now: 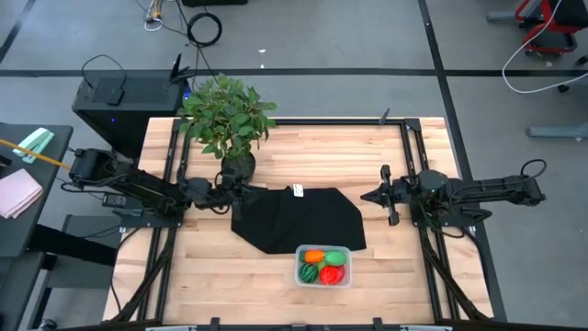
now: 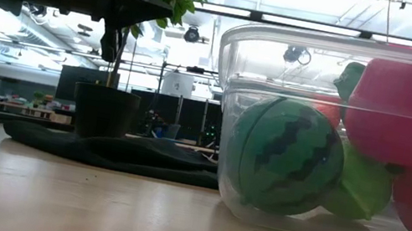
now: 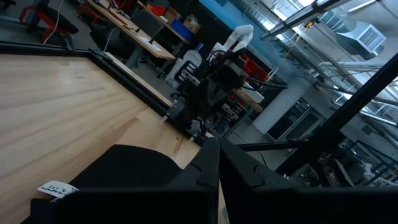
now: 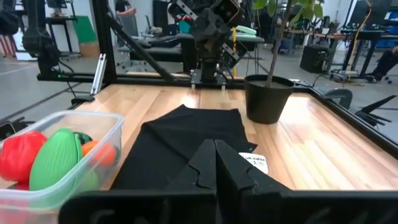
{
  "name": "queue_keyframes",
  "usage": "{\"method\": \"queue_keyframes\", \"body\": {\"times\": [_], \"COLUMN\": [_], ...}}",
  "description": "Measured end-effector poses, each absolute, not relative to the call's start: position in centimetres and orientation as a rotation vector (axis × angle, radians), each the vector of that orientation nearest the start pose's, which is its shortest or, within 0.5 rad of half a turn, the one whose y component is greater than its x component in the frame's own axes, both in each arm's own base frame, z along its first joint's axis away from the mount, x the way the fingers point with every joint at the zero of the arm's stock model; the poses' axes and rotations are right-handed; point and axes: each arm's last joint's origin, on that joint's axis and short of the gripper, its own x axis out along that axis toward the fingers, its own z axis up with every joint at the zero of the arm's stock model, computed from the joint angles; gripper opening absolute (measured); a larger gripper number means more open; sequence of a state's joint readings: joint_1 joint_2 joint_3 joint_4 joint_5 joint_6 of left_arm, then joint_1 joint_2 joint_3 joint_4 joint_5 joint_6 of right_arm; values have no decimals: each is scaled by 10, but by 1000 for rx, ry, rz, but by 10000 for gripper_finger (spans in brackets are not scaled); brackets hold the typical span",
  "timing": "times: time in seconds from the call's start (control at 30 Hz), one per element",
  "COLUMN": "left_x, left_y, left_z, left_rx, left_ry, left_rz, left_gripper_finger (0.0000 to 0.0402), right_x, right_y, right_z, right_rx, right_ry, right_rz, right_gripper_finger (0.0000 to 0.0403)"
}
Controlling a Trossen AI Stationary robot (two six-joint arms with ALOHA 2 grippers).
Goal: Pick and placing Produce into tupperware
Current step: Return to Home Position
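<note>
The clear tupperware (image 1: 322, 267) stands near the table's near edge, holding the produce: an orange piece (image 1: 314, 256), a dark striped green one (image 1: 310, 273), a red one (image 1: 333, 273) and a light green one (image 1: 336, 258). The low view shows the tub (image 2: 323, 221) close up with the striped piece (image 2: 284, 155) against its wall. My left gripper (image 1: 241, 191) is shut and hovers over the black mat's left far corner. My right gripper (image 1: 367, 195) is shut too, right of the mat and far of the tub (image 4: 56, 162).
A black cloth mat (image 1: 299, 219) lies mid-table with a white tag (image 1: 298, 190) at its far edge. A leafy potted plant (image 1: 227, 115) stands in its black pot (image 4: 268, 98) just beyond the mat's left far corner. Black frame rails (image 1: 418, 239) run along the table sides.
</note>
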State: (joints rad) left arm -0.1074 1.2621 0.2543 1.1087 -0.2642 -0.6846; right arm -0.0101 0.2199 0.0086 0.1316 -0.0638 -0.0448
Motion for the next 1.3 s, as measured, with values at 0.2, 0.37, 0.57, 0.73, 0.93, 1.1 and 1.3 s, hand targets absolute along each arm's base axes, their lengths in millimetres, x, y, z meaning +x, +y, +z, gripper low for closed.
{"method": "queue_keyframes", "body": {"times": [0.2,0.37,0.57,0.73,0.93,1.1,1.3], "left_x": [216,216,216,216,216,216,209], "left_y": [-16,-16,-16,-16,-16,-14,-3], "left_z": [190,189,189,190,190,191,219], "left_rx": [-663,-661,-659,-659,-634,-516,-341], "left_ry": [-147,-146,-146,-147,-145,-149,-435], "left_rz": [119,119,119,119,121,127,98], "left_gripper_finger": [9,21,5,16,19,6,5], "right_x": [111,109,110,110,110,110,110], "right_y": [0,0,0,0,0,0,0], "right_z": [170,186,184,184,183,183,183], "right_rx": [-50,-84,-75,-56,-55,-55,-55], "right_ry": [-22,-188,-159,-159,-153,-152,-152], "right_rz": [45,25,17,19,19,19,19], "right_gripper_finger": [0,0,0,1,18,25,26]}}
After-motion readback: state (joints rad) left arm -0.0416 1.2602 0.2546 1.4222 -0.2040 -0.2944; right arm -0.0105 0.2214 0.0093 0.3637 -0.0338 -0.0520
